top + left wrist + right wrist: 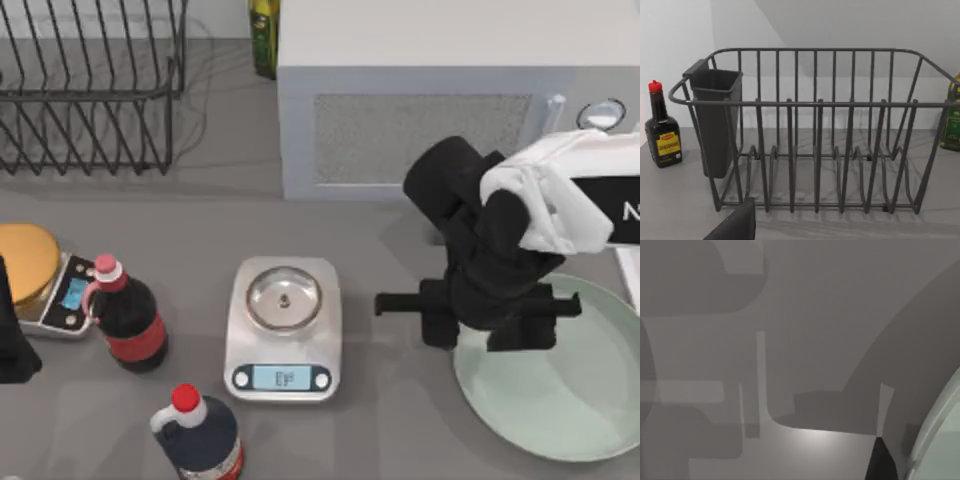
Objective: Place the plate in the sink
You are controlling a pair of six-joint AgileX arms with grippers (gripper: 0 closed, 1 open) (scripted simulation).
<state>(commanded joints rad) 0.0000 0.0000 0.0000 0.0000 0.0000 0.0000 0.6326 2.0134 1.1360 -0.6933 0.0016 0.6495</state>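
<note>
The pale mint-green plate [560, 385] lies flat on the grey table at the front right; its rim [935, 440] also shows in the right wrist view. My right gripper [478, 322] hangs open over the plate's left edge. One finger stands outside the rim and the other over the plate. A dark fingertip [881, 462] sits just beside the rim. A narrow white strip of the sink [630, 280] shows at the right edge, behind the plate. My left gripper [12, 335] is parked at the table's left edge.
A steel-dish kitchen scale [283, 328] stands mid-table, left of the plate. Two dark red-capped bottles [128, 318] [198, 432] and a gold-topped scale [30, 265] stand at the left. A wire dish rack [815, 130] is at the back left and a microwave [430, 100] at the back.
</note>
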